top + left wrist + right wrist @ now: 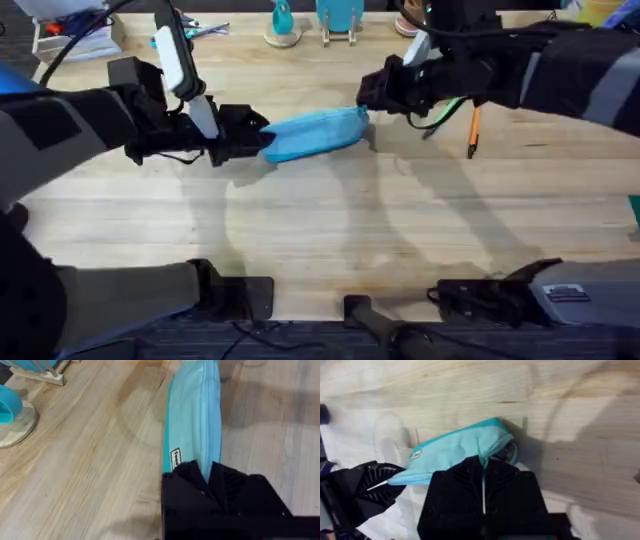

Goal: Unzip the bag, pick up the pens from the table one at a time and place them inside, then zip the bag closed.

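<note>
The light blue bag (318,133) is held up over the middle of the table (320,220), its zipper line running along its length (204,415). My left gripper (256,140) is shut on the bag's left end, black fingers (187,477) pinching the fabric beside a small white label. My right gripper (372,100) is shut on the bag's right end, fingers (465,472) closed over the zipper line; the pull is hidden. In the right wrist view the bag (455,447) stretches away to the left gripper (370,482). A green pen (450,106) and an orange pen (473,131) lie under the right arm.
At the table's back edge stand a teal object on a round wooden base (283,27) and a blue holder on a small rack (340,18). Clutter sits at the back left corner (75,35). Bare wood stretches in front of the bag.
</note>
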Tool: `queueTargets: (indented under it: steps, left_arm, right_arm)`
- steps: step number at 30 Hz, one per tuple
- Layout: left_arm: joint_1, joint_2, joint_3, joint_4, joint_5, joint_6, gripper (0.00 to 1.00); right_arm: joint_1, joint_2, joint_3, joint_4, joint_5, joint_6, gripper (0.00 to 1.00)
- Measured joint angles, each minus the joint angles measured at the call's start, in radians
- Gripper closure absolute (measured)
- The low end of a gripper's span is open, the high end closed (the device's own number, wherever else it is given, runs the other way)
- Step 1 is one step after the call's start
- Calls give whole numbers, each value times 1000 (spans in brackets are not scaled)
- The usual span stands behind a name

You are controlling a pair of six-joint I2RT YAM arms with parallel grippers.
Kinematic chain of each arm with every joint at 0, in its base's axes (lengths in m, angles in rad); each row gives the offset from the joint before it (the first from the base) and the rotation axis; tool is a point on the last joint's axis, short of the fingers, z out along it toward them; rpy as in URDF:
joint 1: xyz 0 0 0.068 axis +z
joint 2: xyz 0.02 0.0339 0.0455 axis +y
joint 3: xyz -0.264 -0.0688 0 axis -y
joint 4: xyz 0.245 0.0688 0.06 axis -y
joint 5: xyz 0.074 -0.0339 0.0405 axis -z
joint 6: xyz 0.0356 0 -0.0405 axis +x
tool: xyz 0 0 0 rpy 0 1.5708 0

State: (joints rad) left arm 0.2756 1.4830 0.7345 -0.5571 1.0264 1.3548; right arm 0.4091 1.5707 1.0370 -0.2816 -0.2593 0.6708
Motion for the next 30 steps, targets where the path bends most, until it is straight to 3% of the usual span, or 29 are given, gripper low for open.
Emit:
queueTargets:
  steps: [13,30]
  left_arm:
    - [0,0,0,-3,1,0,959]
    - [2,0,0,-3,0,0,959]
  right_arm:
    - [5,-41,0,31,-56,-36,969]
    - [125,-41,0,48,-48,-73,969]
